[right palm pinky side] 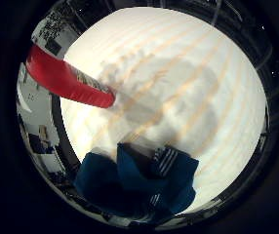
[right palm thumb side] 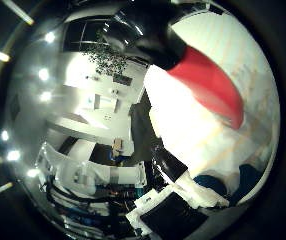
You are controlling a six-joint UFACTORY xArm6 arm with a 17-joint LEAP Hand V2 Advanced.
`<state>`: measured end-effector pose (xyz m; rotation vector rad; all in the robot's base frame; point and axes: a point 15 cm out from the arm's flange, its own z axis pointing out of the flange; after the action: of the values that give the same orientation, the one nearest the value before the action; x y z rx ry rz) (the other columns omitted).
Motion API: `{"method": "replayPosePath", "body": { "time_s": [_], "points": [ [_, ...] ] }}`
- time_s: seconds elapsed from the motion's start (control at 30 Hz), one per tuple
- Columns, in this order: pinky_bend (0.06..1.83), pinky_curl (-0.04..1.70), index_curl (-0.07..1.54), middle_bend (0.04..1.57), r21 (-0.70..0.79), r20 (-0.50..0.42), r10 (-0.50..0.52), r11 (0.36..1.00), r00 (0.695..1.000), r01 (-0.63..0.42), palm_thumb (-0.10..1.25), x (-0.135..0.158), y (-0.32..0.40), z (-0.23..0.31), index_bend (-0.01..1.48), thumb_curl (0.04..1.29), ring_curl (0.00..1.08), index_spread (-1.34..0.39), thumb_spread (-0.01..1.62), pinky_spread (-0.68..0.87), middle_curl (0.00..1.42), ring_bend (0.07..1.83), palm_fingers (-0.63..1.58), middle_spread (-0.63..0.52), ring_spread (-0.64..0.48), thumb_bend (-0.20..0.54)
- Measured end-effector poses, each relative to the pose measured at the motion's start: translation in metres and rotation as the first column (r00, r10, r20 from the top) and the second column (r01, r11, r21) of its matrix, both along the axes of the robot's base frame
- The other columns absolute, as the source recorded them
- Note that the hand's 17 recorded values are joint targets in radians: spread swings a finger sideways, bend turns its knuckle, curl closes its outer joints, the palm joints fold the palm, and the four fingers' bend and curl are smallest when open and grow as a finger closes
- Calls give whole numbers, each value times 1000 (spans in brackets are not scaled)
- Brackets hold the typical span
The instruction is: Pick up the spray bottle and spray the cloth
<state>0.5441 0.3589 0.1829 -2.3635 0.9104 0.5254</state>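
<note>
The red spray bottle (right palm pinky side: 66,80) lies close across my palm and hangs in the air above the pale table (right palm pinky side: 188,63). Its black spray head (right palm thumb side: 148,30) shows in the thumb side view, with the red body (right palm thumb side: 208,82) pointing out over the table. My right hand (right palm thumb side: 183,182) shows only as white and black finger parts beside the bottle, and it holds the bottle. A dark blue cloth (right palm pinky side: 139,180) with white stripes lies crumpled on the table, below and beyond the bottle's red end. The shadow of hand and bottle falls on the table near the cloth.
The table's surface is white with faint wooden stripes, and its edge (right palm thumb side: 155,135) runs close behind the bottle. Beyond it lies a room with white furniture (right palm thumb side: 98,105), dark equipment (right palm thumb side: 108,210) and ceiling lights.
</note>
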Motion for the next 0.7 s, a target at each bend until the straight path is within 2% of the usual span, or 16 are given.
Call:
{"method": "replayPosePath", "body": {
  "time_s": [0.17,0.3,0.47,0.7],
  "points": [
    [398,339,298,186,-13,31,-17,1000,999,17,615,7,-32,30,170,321,241,-271,1011,409,301,330,41,125,202,-25],
    [383,328,301,185,-17,-1,-12,1000,1000,12,616,-7,-51,46,170,320,241,-271,1011,411,300,314,42,131,206,-25],
    [381,322,303,182,-22,-8,-58,998,998,58,625,-13,-84,56,170,319,245,-267,1020,411,292,306,46,133,207,-24],
    [373,318,304,182,-48,0,-73,996,997,73,637,-40,-115,69,172,322,250,-267,1029,410,288,291,45,127,207,-21]
  ]
}}
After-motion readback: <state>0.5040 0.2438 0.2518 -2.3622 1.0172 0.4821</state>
